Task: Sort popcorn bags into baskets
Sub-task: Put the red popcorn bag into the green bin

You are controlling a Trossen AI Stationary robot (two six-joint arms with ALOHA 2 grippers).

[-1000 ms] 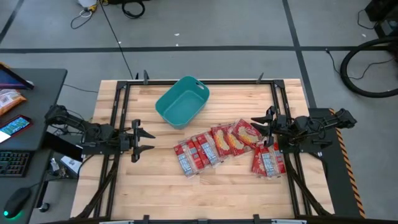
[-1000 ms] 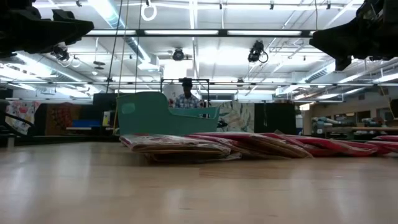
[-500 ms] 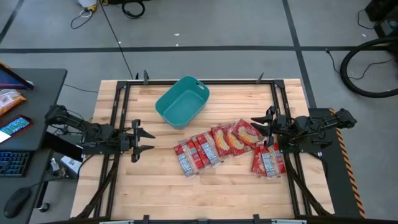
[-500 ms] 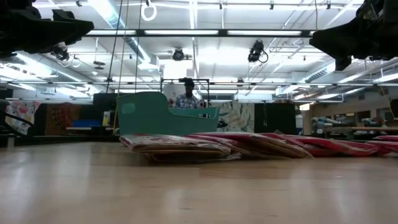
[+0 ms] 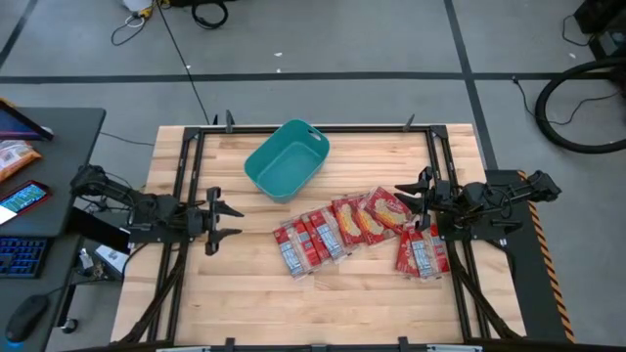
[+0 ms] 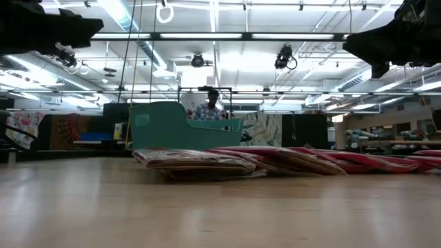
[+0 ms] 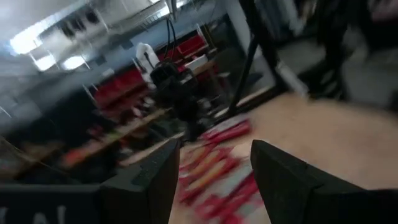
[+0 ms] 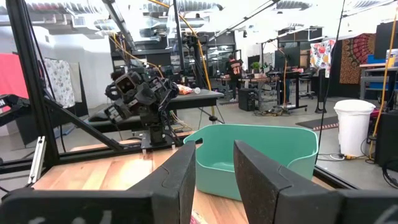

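Left wrist view motion-blurred; popcorn bags indistinct red smears.

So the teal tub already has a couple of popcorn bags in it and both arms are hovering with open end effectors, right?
Not quite. The high view shows the teal tub holding nothing; the popcorn bags all lie on the table beside it. The rest holds: the left end effector and right end effector both hover open.

A pale wooden bench stands on grey floor crossed by dark tape lines, a dark desk beside its left edge, long ceiling lights glowing overhead.
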